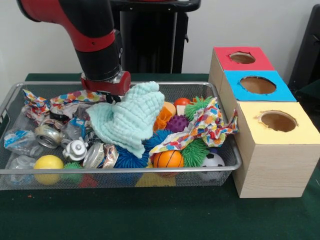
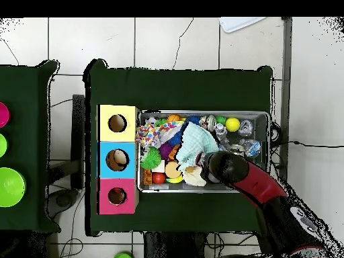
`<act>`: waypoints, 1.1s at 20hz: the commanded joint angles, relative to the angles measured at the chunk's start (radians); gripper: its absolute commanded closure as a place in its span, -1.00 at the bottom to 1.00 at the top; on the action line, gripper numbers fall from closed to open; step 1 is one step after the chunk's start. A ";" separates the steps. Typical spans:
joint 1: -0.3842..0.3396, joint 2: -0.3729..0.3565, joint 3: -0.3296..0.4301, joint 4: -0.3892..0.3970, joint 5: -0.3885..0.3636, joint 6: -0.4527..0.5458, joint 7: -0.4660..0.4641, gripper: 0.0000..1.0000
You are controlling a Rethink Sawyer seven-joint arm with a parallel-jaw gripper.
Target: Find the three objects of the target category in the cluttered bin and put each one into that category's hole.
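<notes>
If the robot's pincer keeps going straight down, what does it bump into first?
Probably the mint green cloth draped over the toys in the wire basket, right at its edge. Depth is hard to judge.

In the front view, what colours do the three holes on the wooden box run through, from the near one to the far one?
Yellow-topped hole → blue-topped hole → red-topped hole, all along the wire basket's right end.
</notes>
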 commanded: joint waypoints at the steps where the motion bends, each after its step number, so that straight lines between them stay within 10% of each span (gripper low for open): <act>1: 0.063 0.012 0.197 0.098 0.097 0.101 0.153 1.00; 22: 0.147 -0.034 0.219 0.177 0.273 -0.029 0.248 1.00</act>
